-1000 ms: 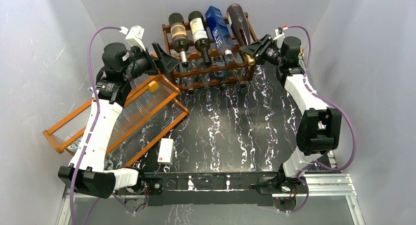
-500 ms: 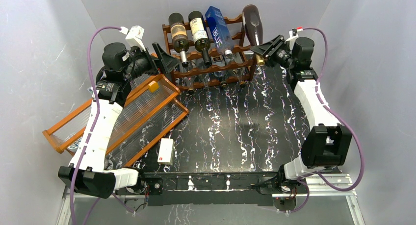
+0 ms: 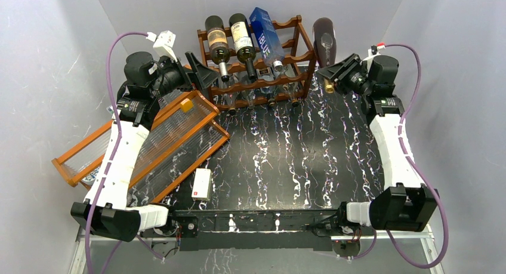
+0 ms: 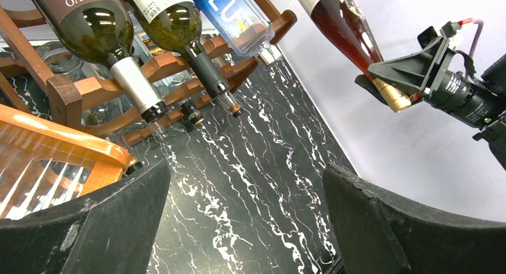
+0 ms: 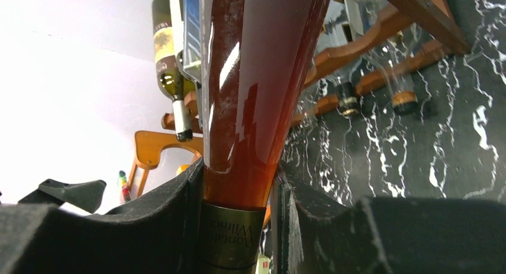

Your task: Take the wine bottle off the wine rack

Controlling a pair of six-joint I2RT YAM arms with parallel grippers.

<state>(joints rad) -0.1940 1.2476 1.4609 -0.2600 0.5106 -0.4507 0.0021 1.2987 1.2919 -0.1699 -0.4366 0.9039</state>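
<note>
Between your right gripper's [image 5: 235, 226] black fingers sits the gold-foiled neck of the wine bottle [image 5: 256, 77]; the jaws are clamped on that foil from both sides. From your wrist camera the reddish-brown body rises straight away from the grip. Seen from above, the right gripper [image 3: 330, 77] holds the wine bottle [image 3: 324, 38] with its neck down toward the claw and its base tipped up toward the back wall. It hangs in the air just to the right of the wine rack [image 3: 280, 81], resting in none of its scalloped cradles.

On the rack's top tier you have 3 bottles lying side by side: 2 dark green labelled ones [image 3: 218, 38] and a blue square bottle [image 3: 267, 35]. Lower tiers hold clear glass bottles, their caps facing you.

Your left gripper [image 3: 201, 71] hovers near the rack's left end with its jaws spread wide and nothing between them. Its camera looks across the black marbled table [image 4: 250, 184] at the held bottle [image 4: 343, 29]. Beside that arm, an orange-framed tray [image 3: 173, 137] lies tilted, and a small white box [image 3: 201, 184] sits near the table's front edge.
</note>
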